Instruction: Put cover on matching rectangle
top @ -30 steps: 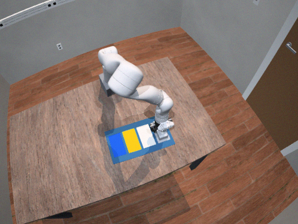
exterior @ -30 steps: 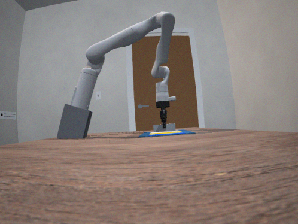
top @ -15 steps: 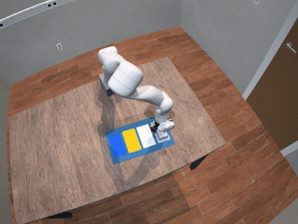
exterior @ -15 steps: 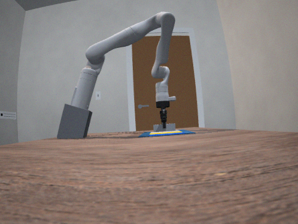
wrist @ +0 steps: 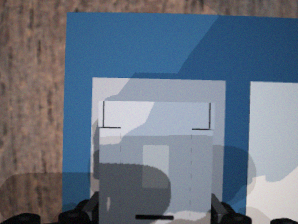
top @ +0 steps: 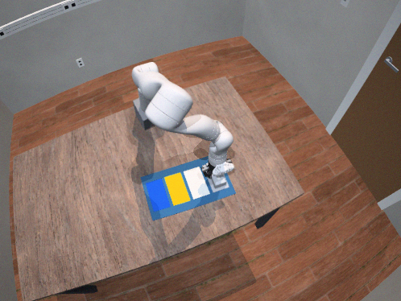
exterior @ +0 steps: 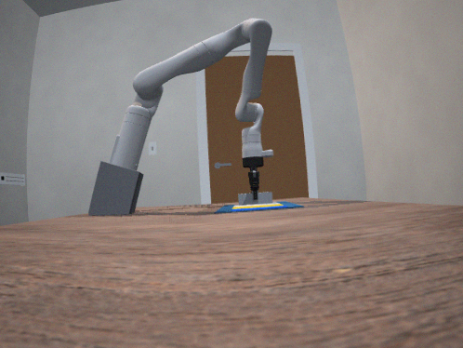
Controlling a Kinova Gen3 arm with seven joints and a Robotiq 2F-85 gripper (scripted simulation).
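The cover [top: 217, 183] is a pale grey thin-walled box at the right end of the blue mat [top: 188, 192], on a light grey patch [wrist: 158, 91]. It also shows in the exterior view [exterior: 255, 197] and fills the lower wrist view [wrist: 156, 170]. My gripper [top: 212, 171] [exterior: 254, 187] points straight down over it. In the wrist view the two dark fingers press against the cover's left and right walls. The white rectangle [top: 196, 183] lies just left of the cover, then the yellow rectangle [top: 177, 188] and the blue rectangle [top: 157, 195].
The arm's grey base block [exterior: 115, 188] stands at the back of the wooden table. The table's front right edge [top: 278, 205] is close to the mat. A brown door [exterior: 256, 126] is behind the arm.
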